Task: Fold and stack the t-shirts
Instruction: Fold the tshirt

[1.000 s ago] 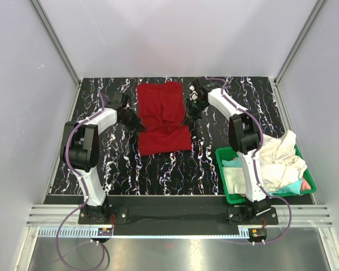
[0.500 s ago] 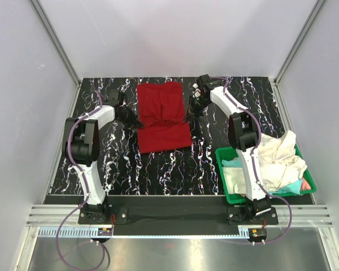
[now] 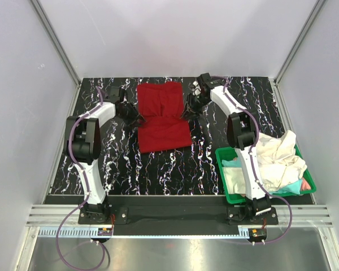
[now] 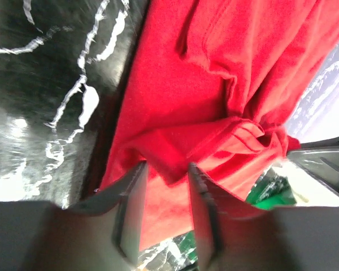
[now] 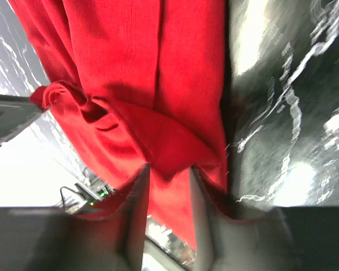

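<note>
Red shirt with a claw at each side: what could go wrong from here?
1. Cloth of the red t-shirt sits between the parted fingers of the left gripper and the right gripper; if they pull away it could snag and undo the fold.
2. The middle looks bunched, so the next fold may come out crooked.

The deep red t-shirt [image 3: 163, 116] lies flat, well left of and beyond the green bin [image 3: 233, 199], folded into a long rectangle with a bunched crease across its middle. Cream-white t-shirts [image 3: 279, 158] lie crumpled in the bin, heaped above its rim. Teal [image 3: 292, 187] and pinkish [image 3: 306, 183] cloth peeks out beneath them.
</note>
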`<state>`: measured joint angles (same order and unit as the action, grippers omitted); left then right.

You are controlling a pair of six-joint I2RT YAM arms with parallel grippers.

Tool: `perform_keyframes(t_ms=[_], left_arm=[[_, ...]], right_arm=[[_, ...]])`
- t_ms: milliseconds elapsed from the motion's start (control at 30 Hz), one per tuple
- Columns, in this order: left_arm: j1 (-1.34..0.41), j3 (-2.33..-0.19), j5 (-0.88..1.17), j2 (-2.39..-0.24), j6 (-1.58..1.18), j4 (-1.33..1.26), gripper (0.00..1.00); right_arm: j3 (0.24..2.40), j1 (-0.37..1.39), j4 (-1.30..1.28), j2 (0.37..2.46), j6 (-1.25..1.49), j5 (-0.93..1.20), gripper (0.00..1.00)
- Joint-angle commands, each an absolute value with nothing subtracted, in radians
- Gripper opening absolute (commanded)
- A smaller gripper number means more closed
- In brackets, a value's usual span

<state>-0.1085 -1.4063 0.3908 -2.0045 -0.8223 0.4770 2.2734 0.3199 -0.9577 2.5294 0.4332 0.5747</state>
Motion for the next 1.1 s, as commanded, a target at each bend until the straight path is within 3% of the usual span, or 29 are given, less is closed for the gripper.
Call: perform_keyframes(t_ms=[0, 100, 200, 300, 433, 567, 667, 833, 1067], left_arm=[[-0.103, -1.482, 0.269, -1.962, -0.733, 0.514, 0.43], [-0.103, -1.473, 0.154, -1.859, -0.643, 0.529, 0.47], [-0.109, -1.416, 0.138, -1.723, -0.565, 0.496, 0.53], [-0.126, -1.368, 0.202, -1.692, -0.523, 0.483, 0.54], [-0.167, -1.209, 0.395, -1.671, -0.586, 0.308, 0.44], [-0.221, -1.132, 0.557, -1.732, -0.661, 0.121, 0.30], [-0.235, -1.182, 0.551, -1.805, -0.647, 0.124, 0.30], [-0.233, -1.368, 0.372, -1.822, -0.457, 0.352, 0.51], [-0.224, -1.497, 0.206, -1.887, -0.210, 0.498, 0.61]], right_arm=[[2.327, 0.278, -0.887, 2.542, 0.434, 0.600, 0.44], [2.327, 0.249, -0.882, 2.504, 0.396, 0.572, 0.59], [2.292, 0.247, -0.890, 2.448, 0.382, 0.577, 0.61], [2.138, 0.256, -0.818, 2.344, 0.428, 0.629, 0.61], [1.941, 0.287, -0.691, 2.255, 0.483, 0.689, 0.55], [1.876, 0.334, -0.601, 2.261, 0.537, 0.767, 0.43], [1.881, 0.344, -0.575, 2.278, 0.557, 0.773, 0.45], [2.037, 0.331, -0.739, 2.342, 0.405, 0.649, 0.63], [2.264, 0.330, -0.893, 2.463, 0.236, 0.480, 0.72]])
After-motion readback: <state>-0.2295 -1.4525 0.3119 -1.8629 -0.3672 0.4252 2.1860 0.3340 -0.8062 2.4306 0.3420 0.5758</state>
